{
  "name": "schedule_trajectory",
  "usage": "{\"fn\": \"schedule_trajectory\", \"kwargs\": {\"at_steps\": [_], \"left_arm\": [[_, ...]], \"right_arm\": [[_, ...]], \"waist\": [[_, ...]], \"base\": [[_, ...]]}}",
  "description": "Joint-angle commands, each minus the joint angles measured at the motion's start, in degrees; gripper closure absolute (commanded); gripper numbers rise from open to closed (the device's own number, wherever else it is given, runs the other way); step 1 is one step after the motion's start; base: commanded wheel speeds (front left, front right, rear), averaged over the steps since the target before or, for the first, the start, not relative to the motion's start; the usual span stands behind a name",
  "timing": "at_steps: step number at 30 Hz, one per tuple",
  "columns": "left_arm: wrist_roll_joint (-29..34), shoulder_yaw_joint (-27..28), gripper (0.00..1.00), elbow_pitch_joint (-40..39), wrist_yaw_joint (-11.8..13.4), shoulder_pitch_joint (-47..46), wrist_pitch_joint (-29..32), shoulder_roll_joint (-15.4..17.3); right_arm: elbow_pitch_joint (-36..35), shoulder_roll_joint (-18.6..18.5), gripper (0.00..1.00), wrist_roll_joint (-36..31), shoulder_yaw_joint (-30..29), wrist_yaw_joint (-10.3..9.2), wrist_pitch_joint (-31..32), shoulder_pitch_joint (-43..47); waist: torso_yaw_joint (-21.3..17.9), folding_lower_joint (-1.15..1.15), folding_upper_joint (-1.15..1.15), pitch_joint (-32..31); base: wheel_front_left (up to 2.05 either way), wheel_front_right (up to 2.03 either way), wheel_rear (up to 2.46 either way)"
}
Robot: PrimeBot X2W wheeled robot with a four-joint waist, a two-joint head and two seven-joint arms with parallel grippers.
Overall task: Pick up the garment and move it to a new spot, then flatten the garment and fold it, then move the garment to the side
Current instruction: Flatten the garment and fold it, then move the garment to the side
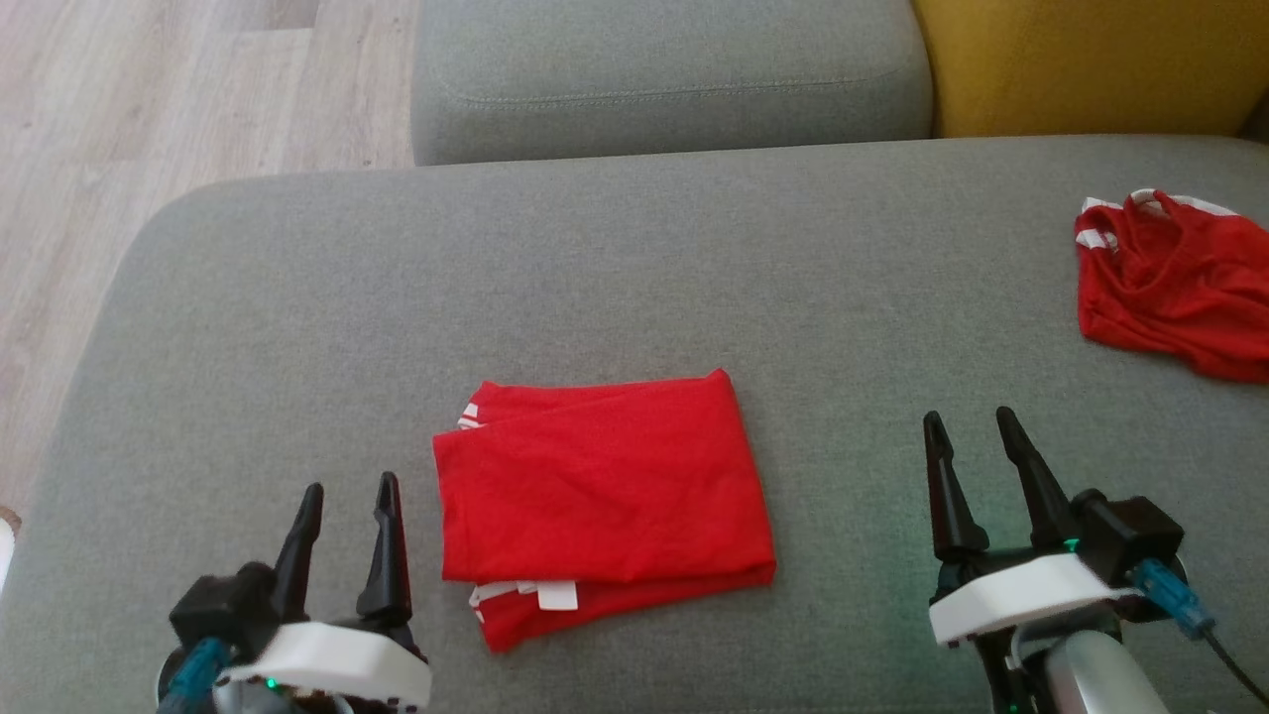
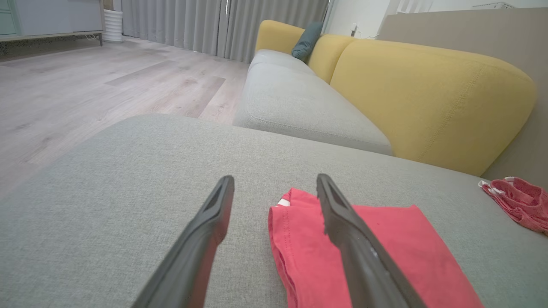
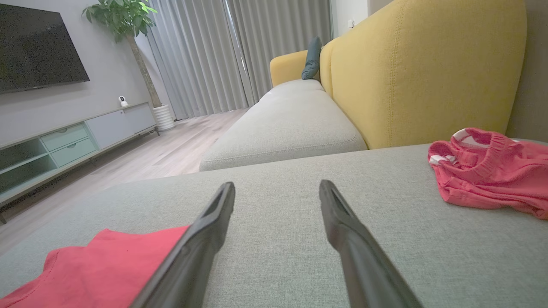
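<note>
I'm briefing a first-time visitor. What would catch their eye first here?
The folded red garment lies on the grey cushion, between the open left gripper and right gripper. Next, a crumpled red garment at the cushion's far right, and the yellow sofa back behind.

Soft, even daylight is filling all 3 views. Shadows are showing only faintly under the folded garment (image 1: 605, 476). Head cam is looking a bit soft/compressed. Wrist cams are bowing lines at edges (wide-angle), washing red to pink, blurring near fingers (image 2: 201, 244) slightly.
</note>
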Motion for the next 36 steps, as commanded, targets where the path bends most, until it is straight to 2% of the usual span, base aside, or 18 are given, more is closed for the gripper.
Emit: {"fn": "schedule_trajectory", "kwargs": {"at_steps": [1,19,24,27,28,36], "left_arm": [[0.7,2.4,0.0,-1.4,-0.4,-1.8,-0.7,-0.5],[2.7,4.4,0.0,-0.3,-2.6,-1.3,-0.7,-2.2],[3.0,4.2,0.0,-0.4,-2.8,-1.6,-0.7,-2.7],[2.9,4.0,0.0,-0.4,-3.0,-1.9,-0.7,-3.0],[2.8,3.8,0.0,-0.6,-3.0,-2.4,-0.7,-3.2],[2.3,3.2,0.0,-0.9,-3.2,-4.8,-0.7,-3.6]], "right_arm": [[-1.7,-0.1,0.0,-0.5,1.4,0.37,-0.8,-1.6],[-0.5,-0.1,0.0,-0.9,1.5,0.37,0.5,-2.2],[0.8,-0.1,0.0,-2.7,-0.1,0.37,8.5,-5.1],[1.8,-0.1,0.0,-1.2,1.1,0.37,15.5,-7.1],[2.3,-0.1,0.0,-1.2,2.2,0.37,20.0,-8.5],[3.7,-0.1,0.0,3.0,5.6,0.37,30.7,-13.3]], "waist": [[0.0,0.0,0.0,-0.1],[0.4,0.0,0.0,-0.4],[1.6,0.0,0.0,0.5],[2.8,0.0,0.0,1.6],[3.9,0.0,0.0,2.8],[8.7,0.0,0.0,7.6]], "base": [[0.0,0.0,0.0],[0.0,0.0,0.0],[0.0,0.0,0.0],[0.0,0.0,0.0],[0.0,0.0,0.0],[0.0,0.0,0.0]]}}
